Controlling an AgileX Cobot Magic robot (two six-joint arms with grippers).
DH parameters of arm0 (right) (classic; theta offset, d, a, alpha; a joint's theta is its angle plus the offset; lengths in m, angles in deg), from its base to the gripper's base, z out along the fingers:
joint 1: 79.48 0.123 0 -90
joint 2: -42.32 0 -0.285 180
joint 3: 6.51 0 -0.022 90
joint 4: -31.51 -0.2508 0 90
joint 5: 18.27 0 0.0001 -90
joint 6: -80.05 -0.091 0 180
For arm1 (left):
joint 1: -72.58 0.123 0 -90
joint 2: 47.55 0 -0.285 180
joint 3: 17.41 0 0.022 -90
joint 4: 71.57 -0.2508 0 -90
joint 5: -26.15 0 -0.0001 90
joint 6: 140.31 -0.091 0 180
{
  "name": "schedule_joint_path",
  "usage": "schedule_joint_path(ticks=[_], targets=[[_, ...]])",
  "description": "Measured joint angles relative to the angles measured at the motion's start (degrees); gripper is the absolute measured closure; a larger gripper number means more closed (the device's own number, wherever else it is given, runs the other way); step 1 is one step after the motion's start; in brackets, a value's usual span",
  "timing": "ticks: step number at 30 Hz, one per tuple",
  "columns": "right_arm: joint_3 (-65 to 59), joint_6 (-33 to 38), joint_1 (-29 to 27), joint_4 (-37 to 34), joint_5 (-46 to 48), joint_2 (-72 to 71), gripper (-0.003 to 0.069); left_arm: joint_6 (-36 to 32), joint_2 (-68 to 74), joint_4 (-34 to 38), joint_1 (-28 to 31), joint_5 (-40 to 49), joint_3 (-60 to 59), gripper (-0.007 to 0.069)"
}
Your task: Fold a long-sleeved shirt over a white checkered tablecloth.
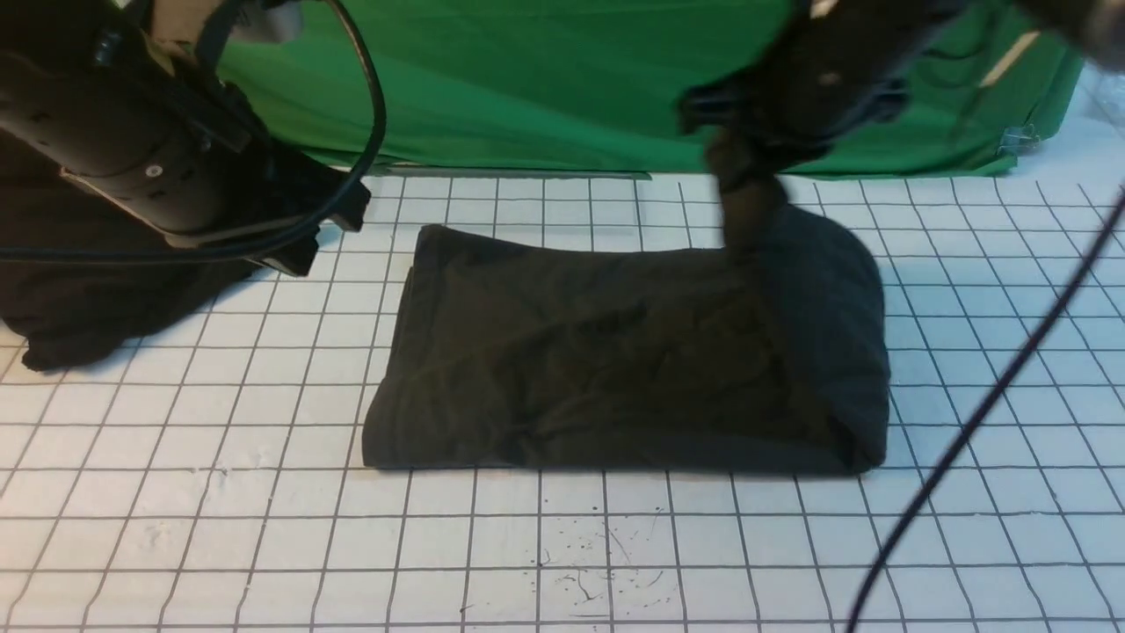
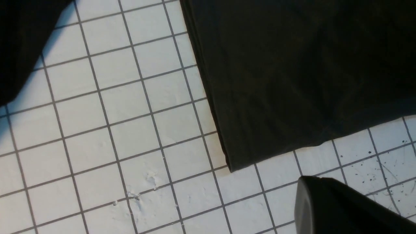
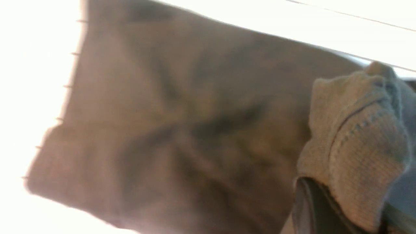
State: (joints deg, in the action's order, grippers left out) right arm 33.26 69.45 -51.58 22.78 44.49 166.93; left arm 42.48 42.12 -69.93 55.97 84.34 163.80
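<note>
- In the front view, a plain green fabric backdrop (image 1: 527, 97) spans the far side, from eleven o'clock through twelve to about two o'clock.
- Shallow creases and soft folds run across the fabric, with darker green in the dips.
- Its lower hem lies nearly level at twelve o'clock, with a narrow dull-green strip along it.
- Between two and three o'clock, a small shiny clip (image 1: 1019, 139) sits at the fabric's lower corner.
- Just beyond that corner is a pale bluish-white area, too blurred to identify.
- The light looks warm and yellowish toward eight o'clock, cooler and bluer toward three.
- The right wrist view is strongly overexposed.
</note>
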Motion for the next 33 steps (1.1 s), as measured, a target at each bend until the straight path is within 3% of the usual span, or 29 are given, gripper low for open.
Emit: schedule_joint_path(ticks=[8, 16, 19, 22, 26, 28, 30, 33], targets=[[3.36, -1.83, 8.4, -8.0, -7.91, 8.38, 0.0632, 0.0, 0.0, 0.13, 0.0, -0.49, 0.0, 0.0624], [3.43, -3.28, 11.93, -12.91, -15.68, 13.95, 0.0623, -0.31, 0.0, 0.13, 0.0, -0.62, 0.0, 0.0624], [3.43, -3.48, 13.0, -13.74, -18.88, 14.83, 0.057, -0.38, 0.0, 0.13, 0.0, -0.76, 0.0, 0.0624], [3.43, -3.65, 14.01, -14.93, -21.63, 15.31, 0.0435, -0.38, 0.0, 0.13, 0.0, -0.92, 0.0, 0.0624], [3.43, -3.07, 14.89, -15.85, -22.73, 15.45, 0.0202, -0.49, 0.0, 0.13, 0.0, -1.4, 0.0, 0.0624], [3.43, -0.92, 14.86, -15.9, -21.83, 15.18, 0.0142, -0.56, 0.0, 0.13, 0.0, -1.72, 0.0, 0.0624], [3.43, 4.12, 14.1, -15.75, -18.39, 13.84, 0.0106, -0.7, 0.0, 0.13, 0.0, -1.84, 0.0, 0.0624], [3.43, 7.15, 11.5, -13.22, -12.25, 11.05, 0.0133, -0.91, 0.06, 0.41, 0.0, -1.83, 0.0, 0.0624]])
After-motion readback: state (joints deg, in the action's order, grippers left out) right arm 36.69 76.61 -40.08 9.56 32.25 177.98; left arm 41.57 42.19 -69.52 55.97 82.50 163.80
